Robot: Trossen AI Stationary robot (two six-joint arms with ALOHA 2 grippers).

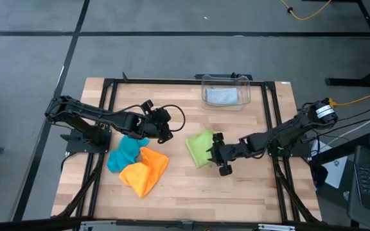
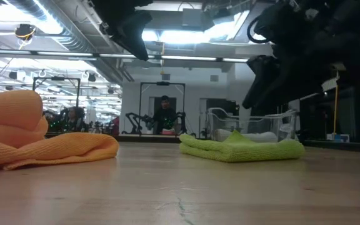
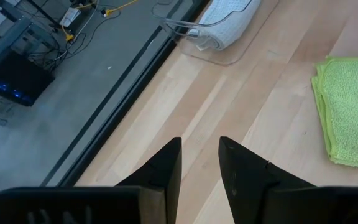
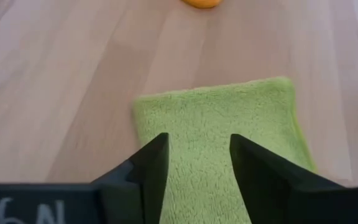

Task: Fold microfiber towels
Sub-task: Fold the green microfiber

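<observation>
Folded lime green towel [image 1: 200,147]; long axis front-to-back

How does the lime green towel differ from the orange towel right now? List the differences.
The lime green towel lies folded into a flat, neat rectangle; the orange towel sits in a loose, crumpled heap.

The lime green towel lies alone near the table's middle, with the right claw at its edge; the orange towel lies against the teal towel, by the left arm.

Both are small, soft cloths resting on the wooden table.
</observation>
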